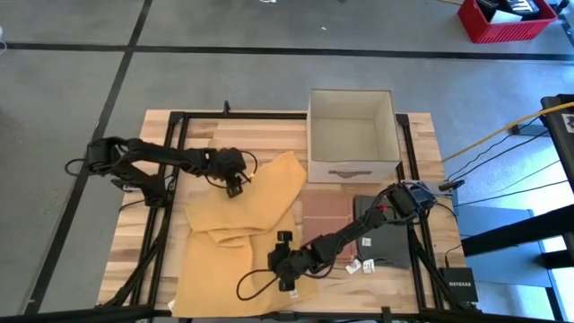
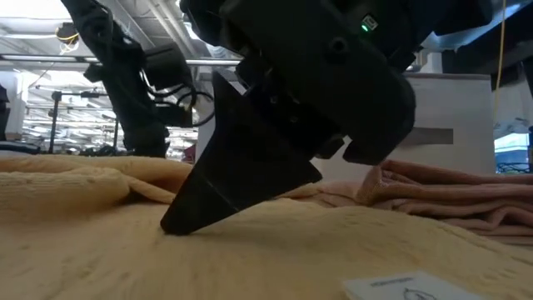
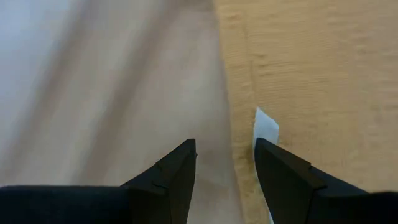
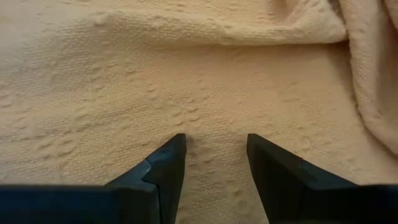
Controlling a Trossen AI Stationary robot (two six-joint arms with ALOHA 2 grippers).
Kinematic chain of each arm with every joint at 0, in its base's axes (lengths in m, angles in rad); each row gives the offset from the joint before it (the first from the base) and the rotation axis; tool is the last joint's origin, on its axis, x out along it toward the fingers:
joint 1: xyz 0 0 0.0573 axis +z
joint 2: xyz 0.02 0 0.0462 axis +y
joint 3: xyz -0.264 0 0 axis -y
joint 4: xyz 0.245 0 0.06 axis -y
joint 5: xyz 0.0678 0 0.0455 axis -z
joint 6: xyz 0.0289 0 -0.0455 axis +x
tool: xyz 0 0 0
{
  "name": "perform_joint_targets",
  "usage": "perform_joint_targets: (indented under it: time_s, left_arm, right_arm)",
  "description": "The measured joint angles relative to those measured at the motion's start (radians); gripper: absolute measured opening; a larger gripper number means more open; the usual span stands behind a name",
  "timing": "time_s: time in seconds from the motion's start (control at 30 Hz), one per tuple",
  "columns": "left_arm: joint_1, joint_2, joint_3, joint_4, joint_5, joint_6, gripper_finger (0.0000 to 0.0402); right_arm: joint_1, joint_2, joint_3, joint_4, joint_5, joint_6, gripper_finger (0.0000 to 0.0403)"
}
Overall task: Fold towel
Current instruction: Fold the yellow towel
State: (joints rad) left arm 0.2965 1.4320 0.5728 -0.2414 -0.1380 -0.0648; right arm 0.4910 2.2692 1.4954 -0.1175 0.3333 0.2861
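Right hand, open, presses on the towel; left hand, open, apparently straddles its far edge.

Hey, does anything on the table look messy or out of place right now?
The yellow towel lies crumpled and askew, one corner angled up toward the white box, with folds bunched across its middle. Pink and grey towels beside it lie neatly folded. Nothing looks spilled or damaged.
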Motion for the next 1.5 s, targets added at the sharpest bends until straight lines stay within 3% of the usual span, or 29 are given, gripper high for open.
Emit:
perform_joint_targets:
  time_s: [0.1,0.27,0.43,0.57,0.63,0.67,0.8,0.87,1.0,1.13,1.23,1.4,1.5]
  left_arm:
    - [0.059,0.022,0.002,0.009,-0.132,0.022,0.0157]
    - [0.146,0.052,0.003,0.065,-0.175,0.048,0.0157]
    - [0.219,0.055,0.000,0.207,-0.507,0.139,0.0157]
    - [0.261,0.048,0.041,0.232,-0.555,0.228,0.0157]
    - [0.249,0.023,0.085,0.151,-0.531,0.197,0.0157]
    - [0.239,0.005,0.112,0.083,-0.472,0.172,0.0157]
    - [0.207,-0.052,0.208,-0.300,-0.042,-0.011,0.0157]
    - [0.184,-0.074,0.221,-0.478,0.071,-0.116,0.0156]
    - [0.127,-0.084,0.185,-0.676,0.091,-0.224,0.0157]
    - [0.109,-0.058,0.100,-0.586,0.086,-0.246,0.0157]
    - [0.126,-0.031,0.060,-0.483,0.013,-0.224,0.0156]
    - [0.207,0.005,0.050,-0.425,-0.352,-0.232,0.0156]
    - [0.288,0.006,0.050,-0.338,-0.461,-0.179,0.0156]
  right_arm:
    - [-0.001,0.000,0.000,-0.005,0.010,-0.006,0.0177]
    - [-0.001,0.001,-0.001,-0.008,0.014,-0.006,0.0177]
    - [-0.001,0.002,-0.002,-0.008,0.014,-0.006,0.0177]
    - [-0.001,0.002,-0.003,-0.008,0.014,-0.005,0.0177]
    - [-0.001,0.002,-0.003,-0.008,0.014,-0.004,0.0177]
    - [-0.001,0.002,-0.003,-0.009,0.014,-0.004,0.0177]
    - [-0.001,0.002,-0.003,-0.013,0.014,-0.003,0.0177]
    - [-0.001,0.002,-0.003,-0.016,0.014,-0.003,0.0177]
    - [-0.001,0.002,-0.003,-0.017,0.014,-0.003,0.0177]
    - [-0.001,0.002,-0.004,-0.016,0.014,-0.003,0.0177]
    - [-0.001,0.002,-0.004,-0.015,0.014,-0.003,0.0177]
    - [-0.001,0.003,-0.005,-0.012,0.014,-0.003,0.0177]
    - [-0.001,0.003,-0.005,-0.011,0.014,-0.003,0.0177]
